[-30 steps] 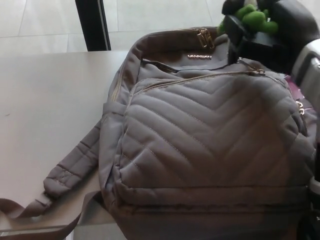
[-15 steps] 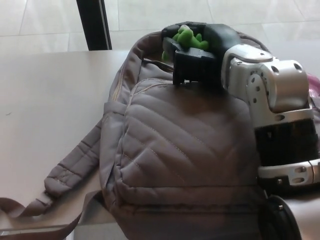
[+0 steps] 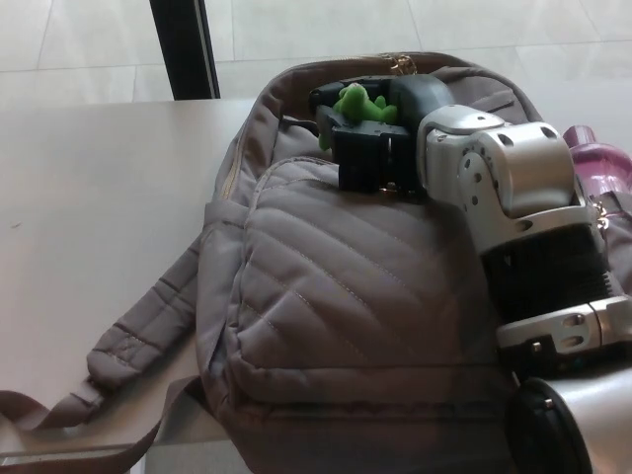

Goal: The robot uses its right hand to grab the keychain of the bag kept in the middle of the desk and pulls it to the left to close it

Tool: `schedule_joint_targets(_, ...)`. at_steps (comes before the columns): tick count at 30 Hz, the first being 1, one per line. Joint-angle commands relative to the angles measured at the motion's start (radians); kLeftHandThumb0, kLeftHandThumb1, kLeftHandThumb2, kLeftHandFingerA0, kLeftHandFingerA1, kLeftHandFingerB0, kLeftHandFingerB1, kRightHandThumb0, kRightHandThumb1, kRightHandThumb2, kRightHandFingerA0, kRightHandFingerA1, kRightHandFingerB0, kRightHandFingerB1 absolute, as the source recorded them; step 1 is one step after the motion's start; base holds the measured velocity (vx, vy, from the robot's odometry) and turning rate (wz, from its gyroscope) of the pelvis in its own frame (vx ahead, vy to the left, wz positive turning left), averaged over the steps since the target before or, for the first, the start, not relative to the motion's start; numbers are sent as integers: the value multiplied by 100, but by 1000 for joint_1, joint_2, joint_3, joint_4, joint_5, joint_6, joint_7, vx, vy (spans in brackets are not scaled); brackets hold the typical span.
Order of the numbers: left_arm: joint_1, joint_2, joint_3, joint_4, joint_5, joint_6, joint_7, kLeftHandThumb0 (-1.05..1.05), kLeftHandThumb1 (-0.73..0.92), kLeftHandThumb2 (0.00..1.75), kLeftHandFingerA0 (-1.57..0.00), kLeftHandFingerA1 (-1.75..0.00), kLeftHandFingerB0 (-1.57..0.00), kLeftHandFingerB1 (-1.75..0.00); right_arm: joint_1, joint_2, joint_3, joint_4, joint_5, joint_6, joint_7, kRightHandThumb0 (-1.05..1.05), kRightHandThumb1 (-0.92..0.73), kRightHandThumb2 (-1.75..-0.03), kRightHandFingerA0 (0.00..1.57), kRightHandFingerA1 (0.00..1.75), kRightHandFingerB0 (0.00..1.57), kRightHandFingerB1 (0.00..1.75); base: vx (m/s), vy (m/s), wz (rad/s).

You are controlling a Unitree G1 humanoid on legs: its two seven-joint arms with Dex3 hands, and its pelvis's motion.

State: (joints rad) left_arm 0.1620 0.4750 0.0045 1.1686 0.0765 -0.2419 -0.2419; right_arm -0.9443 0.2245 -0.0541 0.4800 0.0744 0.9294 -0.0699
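Note:
A grey quilted backpack (image 3: 346, 296) lies flat in the middle of the pale desk (image 3: 89, 217). My right hand (image 3: 370, 138) reaches in from the right and rests on the bag's upper part, left of centre. It is shut on the green keychain (image 3: 353, 102), which sticks out between the black fingers. My silver forearm (image 3: 513, 197) covers the bag's right side and the zip line under it. A gold zip pull (image 3: 402, 65) shows on the bag's top edge just behind the hand. My left hand is out of the picture.
A purple bottle (image 3: 598, 168) stands at the bag's right side. A padded strap (image 3: 148, 326) and a loose webbing strap (image 3: 59, 415) trail off the bag toward the desk's front left. A black post (image 3: 184, 49) stands behind the desk.
My right hand, holding the green keychain, has travelled left across the bag's top from the right corner to left of centre. The forearm now covers the bag's right side.

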Motion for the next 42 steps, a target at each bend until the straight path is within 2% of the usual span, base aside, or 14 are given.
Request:
schedule_joint_targets(1,-35,7,-42,7,57,24,20,-64,92,89,-38,-55,-28,-48,-221,467,-11,131,114,-117,-155,-33,-52,-118,96,175,62,140,0,0,0)
schedule_joint_targets(8,-44,-10,-49,2,50,33,25,-53,81,122,-42,-66,-16,-51,-199,429,23,85,114,-99,-122,-34,-43,-138,98,175,75,175,0,0,0)
schedule_joint_targets(11,-54,-8,-55,-1,52,27,20,-55,82,123,-43,-66,-17,-51,-159,388,68,5,100,-71,-94,-30,-58,-116,98,175,67,175,0,0,0)
schedule_joint_targets(12,-58,-9,-56,6,50,28,19,-61,92,93,-39,-57,-28,-49,-149,381,63,-20,103,-62,-107,-30,-64,-108,93,175,68,164,0,0,0)
schedule_joint_targets(16,-55,-11,-52,5,39,29,17,-50,80,122,-41,-65,-17,-52,-158,356,81,-62,98,-55,-107,-30,-78,-85,96,175,59,168,0,0,0)
schedule_joint_targets(18,-58,-12,-45,-1,29,34,16,-63,92,91,-38,-56,-28,-49,-185,351,73,-75,117,-83,-92,-34,-80,-86,99,175,66,168,0,0,0)
schedule_joint_targets(19,-61,-13,-46,1,31,37,25,-55,83,123,-43,-66,-17,-51,-212,364,57,-90,139,-110,-93,-37,-82,-83,101,175,73,165,0,0,0)
schedule_joint_targets(24,-61,-8,-54,6,39,27,17,-54,82,123,-41,-66,-17,-51,-248,423,56,-100,166,-171,-105,-39,-83,-69,95,175,70,157,0,0,0)
schedule_joint_targets(26,-63,-8,-59,8,44,28,18,-54,81,123,-40,-65,-17,-52,-250,453,57,-99,178,-188,-112,-37,-80,-75,96,175,65,114,0,0,0)
schedule_joint_targets(32,-65,-25,-64,-2,47,40,37,-56,83,123,-44,-67,-17,-51,-347,550,86,43,178,-222,-97,-26,-58,-105,100,170,77,137,0,0,0)
schedule_joint_targets(33,-65,-26,-65,-8,48,41,35,-54,81,122,-43,-66,-17,-51,-349,566,93,60,176,-238,-94,-29,-53,-114,125,135,90,112,0,0,0)
schedule_joint_targets(38,-101,-43,-80,0,62,46,47,-54,82,122,-43,-66,-17,-51,-337,590,114,107,167,-284,-87,-30,-41,-121,107,168,85,137,0,0,0)
schedule_joint_targets(39,-106,-44,-82,-3,64,45,47,-61,92,93,-39,-58,-28,-50,-320,601,129,123,158,-305,-80,-33,-47,-118,130,137,97,115,0,0,0)
schedule_joint_targets(42,-125,-57,-94,-10,75,71,68,-53,80,122,-40,-64,-17,-51,-272,645,150,188,149,-290,-85,-31,-55,-115,133,136,88,109,0,0,0)
